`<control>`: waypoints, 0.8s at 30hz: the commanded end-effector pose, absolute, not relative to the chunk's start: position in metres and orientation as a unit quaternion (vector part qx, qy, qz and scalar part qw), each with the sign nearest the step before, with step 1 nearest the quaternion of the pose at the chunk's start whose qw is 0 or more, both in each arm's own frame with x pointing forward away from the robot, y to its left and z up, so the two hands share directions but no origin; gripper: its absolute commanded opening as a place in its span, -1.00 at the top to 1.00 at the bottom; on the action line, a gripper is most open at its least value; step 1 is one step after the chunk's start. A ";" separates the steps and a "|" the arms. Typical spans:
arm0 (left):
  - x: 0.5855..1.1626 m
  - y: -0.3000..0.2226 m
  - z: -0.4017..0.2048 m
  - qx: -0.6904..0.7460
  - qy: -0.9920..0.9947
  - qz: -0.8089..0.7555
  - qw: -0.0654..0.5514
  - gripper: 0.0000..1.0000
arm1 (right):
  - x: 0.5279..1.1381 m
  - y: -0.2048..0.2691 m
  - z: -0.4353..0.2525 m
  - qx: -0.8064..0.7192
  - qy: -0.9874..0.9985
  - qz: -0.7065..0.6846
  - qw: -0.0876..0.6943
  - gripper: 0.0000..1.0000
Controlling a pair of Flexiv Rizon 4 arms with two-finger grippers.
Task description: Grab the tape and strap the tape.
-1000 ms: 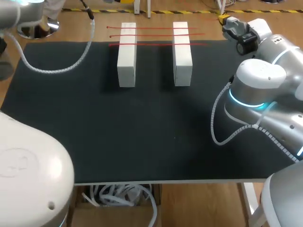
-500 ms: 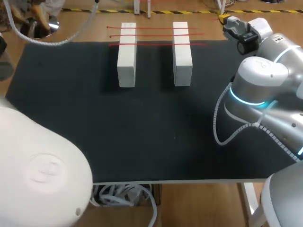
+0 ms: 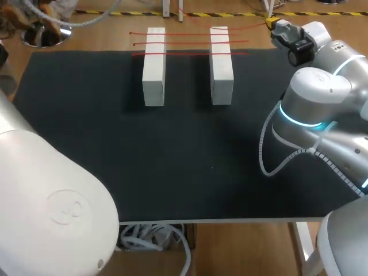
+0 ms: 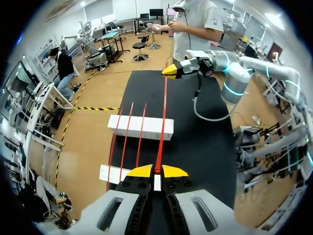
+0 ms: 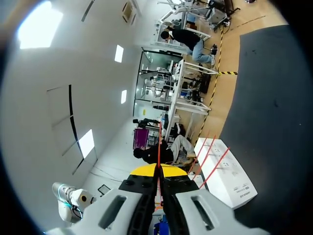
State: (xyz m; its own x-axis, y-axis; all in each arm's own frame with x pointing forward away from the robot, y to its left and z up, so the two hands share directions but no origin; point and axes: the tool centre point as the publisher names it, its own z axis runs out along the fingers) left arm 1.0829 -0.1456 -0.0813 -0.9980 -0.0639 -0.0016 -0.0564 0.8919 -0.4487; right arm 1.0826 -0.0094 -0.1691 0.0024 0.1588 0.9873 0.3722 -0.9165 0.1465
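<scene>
Checking margins first: two white blocks, the left block and the right block, stand side by side at the far edge of the worktop, with a strip of black surface between them. Three red tapes lie across both blocks, roughly parallel and apart from one another. From the blocks to the near edge the black worktop runs broad. My right arm hangs over the right edge. In the head view, my left arm's white housing covers the near left corner.

Left gripper: the yellow tips are pinched together on one end of a fourth strip, the held tape. This gripper sits off the left block's outer side, in line with the lying tapes.

Right gripper: the tips are likewise clenched on the other end, just past the far edge near the far right corner. The held tape sags in a curve between the two grippers. I cannot tell its height over the blocks.
</scene>
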 end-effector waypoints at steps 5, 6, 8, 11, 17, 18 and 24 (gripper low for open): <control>1.096 -0.167 -0.081 -0.033 0.976 -0.217 -0.018 1.00 | 1.083 -0.010 -0.169 -0.704 -0.189 -0.680 0.078 1.00; 1.096 -0.167 -0.081 -0.036 0.975 -0.220 -0.017 1.00 | 1.083 -0.010 -0.169 -0.704 -0.189 -0.680 0.078 1.00; 1.096 -0.169 -0.080 -0.041 0.975 -0.220 -0.017 1.00 | 1.083 -0.010 -0.169 -0.704 -0.189 -0.680 0.078 1.00; 1.096 -0.169 -0.079 -0.049 0.974 -0.223 -0.015 1.00 | 1.083 -0.010 -0.169 -0.704 -0.189 -0.680 0.078 1.00; 1.095 -0.174 -0.080 -0.064 0.968 -0.241 -0.027 1.00 | 1.083 -0.010 -0.169 -0.704 -0.189 -0.680 0.078 1.00; 1.094 -0.176 -0.081 -0.063 0.968 -0.242 -0.027 1.00 | 1.083 -0.010 -0.169 -0.704 -0.189 -0.680 0.078 1.00; 1.092 -0.184 -0.082 -0.053 0.977 -0.205 -0.023 1.00 | 1.083 -0.010 -0.169 -0.704 -0.189 -0.680 0.078 1.00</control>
State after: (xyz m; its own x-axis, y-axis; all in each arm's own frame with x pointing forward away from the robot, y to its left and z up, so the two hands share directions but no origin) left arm 1.0929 -0.1745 -0.0861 -0.9927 -0.0961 0.0726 -0.1182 0.8922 -0.4358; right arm 1.0821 -0.0092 -0.1690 0.0028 0.1589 0.9873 0.3719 -0.9167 0.1465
